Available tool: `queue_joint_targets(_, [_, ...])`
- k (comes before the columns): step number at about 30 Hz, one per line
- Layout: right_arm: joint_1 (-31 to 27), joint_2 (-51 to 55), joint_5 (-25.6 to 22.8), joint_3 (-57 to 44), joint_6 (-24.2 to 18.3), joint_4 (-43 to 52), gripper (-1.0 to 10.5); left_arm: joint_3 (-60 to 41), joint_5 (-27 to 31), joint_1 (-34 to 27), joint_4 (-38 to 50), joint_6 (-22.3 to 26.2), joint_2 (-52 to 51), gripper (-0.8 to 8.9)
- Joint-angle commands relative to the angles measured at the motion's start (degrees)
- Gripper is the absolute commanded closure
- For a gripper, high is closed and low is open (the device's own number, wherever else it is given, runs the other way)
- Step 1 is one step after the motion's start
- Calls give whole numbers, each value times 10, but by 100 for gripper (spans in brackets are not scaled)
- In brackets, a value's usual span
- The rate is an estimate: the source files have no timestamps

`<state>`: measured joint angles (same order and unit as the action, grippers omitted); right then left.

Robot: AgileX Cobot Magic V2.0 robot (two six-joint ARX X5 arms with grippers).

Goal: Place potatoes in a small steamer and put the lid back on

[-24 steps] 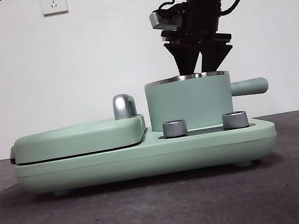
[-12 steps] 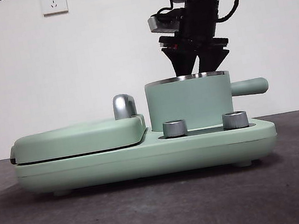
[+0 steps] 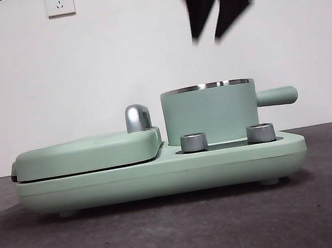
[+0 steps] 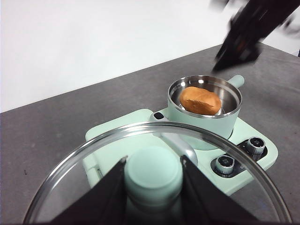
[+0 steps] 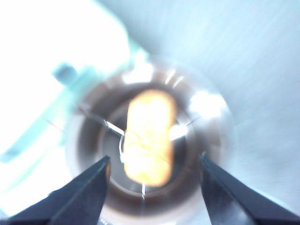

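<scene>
one potato (image 5: 147, 138) below right hand (image 5: 152, 187)

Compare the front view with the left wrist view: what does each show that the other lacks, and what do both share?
Only the front view shows the pot's side wall level, hiding its inside. Only the left wrist view shows the potato lying in the small steamer and the left pincer shut on the lid knob. Both show the steamer, the griddle, two dials and the open, empty right pincer above the pot.

Right hand (image 3: 206, 39) hangs apart above the small steamer (image 3: 211, 113).
</scene>
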<state>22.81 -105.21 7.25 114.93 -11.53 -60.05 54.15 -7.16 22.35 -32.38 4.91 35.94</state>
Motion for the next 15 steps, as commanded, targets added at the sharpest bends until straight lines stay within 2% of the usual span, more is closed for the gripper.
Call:
queue_joint_targets(1, [-5,55,1,13,7,-11,649,8,1,1,21,0,0,799])
queue_joint_targets(4, [-13,153,3,-43,7,-11,649,9,1,1,31,-1,0,799])
queue_joint_targets(7, [-26,281,3,-182,8,39,649,9,-1,1,54,-14,1,799])
queue_joint_targets(11, [-36,387,2,-307,8,80,649,9,-24,2,61,-31,13,799])
queue_joint_targets(15, [-39,494,2,-439,32,113,649,9,-52,2,72,-31,35,799])
